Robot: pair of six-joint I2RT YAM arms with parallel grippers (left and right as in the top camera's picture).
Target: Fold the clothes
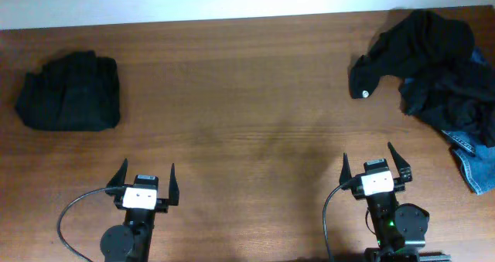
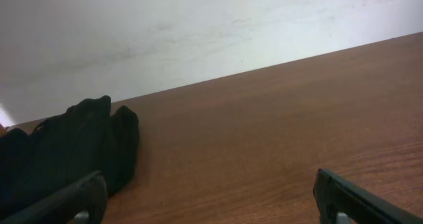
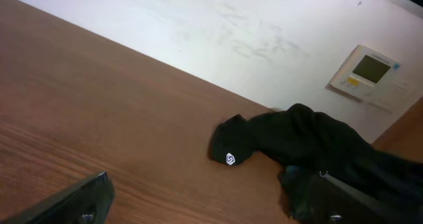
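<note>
A heap of crumpled black clothes (image 1: 430,57) lies at the table's far right; one sleeve end carries a small white logo (image 1: 363,93). In the right wrist view that heap (image 3: 310,145) and logo (image 3: 230,159) lie ahead and to the right. A folded black bundle of clothes (image 1: 71,92) sits at the far left, and shows again at the left of the left wrist view (image 2: 66,151). My left gripper (image 1: 145,183) and right gripper (image 1: 373,168) rest near the front edge, both open and empty, well short of the fabric.
A blue denim piece (image 1: 476,165) pokes out under the right heap by the table's right edge. A pale wall with a small control panel (image 3: 367,72) stands behind the table. Bare brown wood (image 1: 247,115) spans the middle between the two piles.
</note>
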